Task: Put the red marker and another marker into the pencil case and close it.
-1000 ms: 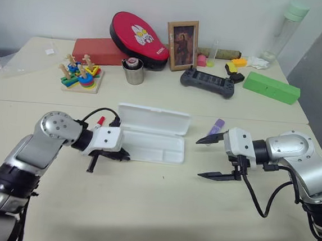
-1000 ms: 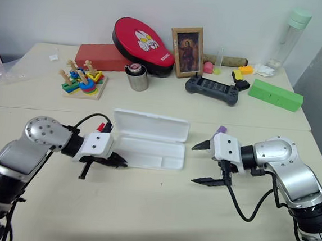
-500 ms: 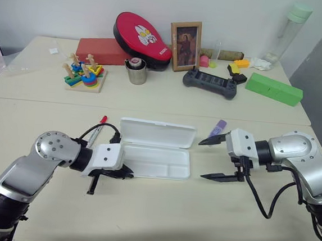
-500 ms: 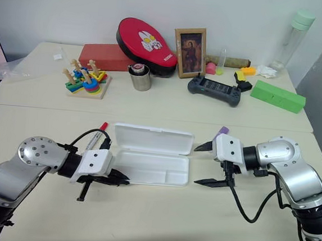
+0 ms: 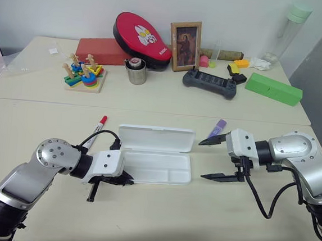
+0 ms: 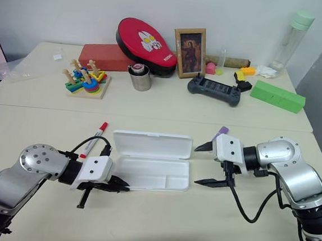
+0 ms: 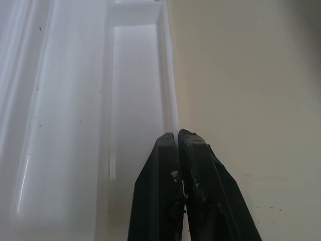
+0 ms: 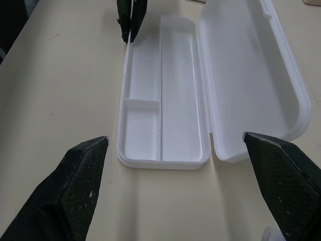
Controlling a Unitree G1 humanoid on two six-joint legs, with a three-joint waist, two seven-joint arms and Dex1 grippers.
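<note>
The pencil case [image 5: 156, 157] lies open on the near desk [image 5: 158, 216], lid tilted up and leaning back, divided tray bare: neither marker is in yet. The left end effector [image 6: 116, 185] has its two black fingers pressed together on the tray's near rim at the left end; the left wrist view suggests they pinch that thin wall, though it is hard to be sure the rim is truly between them and not just beside. In my judgement the step in hand is steadying or placing the case, with the loading not yet begun.

The red marker [image 6: 92, 139] lies on the desk just past the case's left end, behind the left arm, cap pointing away. The lavender marker [image 5: 217, 127] lies near the case's far right corner, close behind the right end effector [image 5: 221, 158], whose fingers are spread wide and hold nothing, hovering to the right of the tray and aimed at it.

The next move likely calls for one end effector to turn to a marker: the right one must swing back toward the lavender marker; the left must let go of the rim to reach the red one.

Well apart on the far desk stand a green box [image 5: 271, 88], a game controller [image 5: 208, 82], a picture frame [image 5: 184, 38], a metal cup [image 5: 135, 72] and a stacking toy [image 5: 81, 75]. None blocks the way; the raised lid lies between the two markers.
</note>
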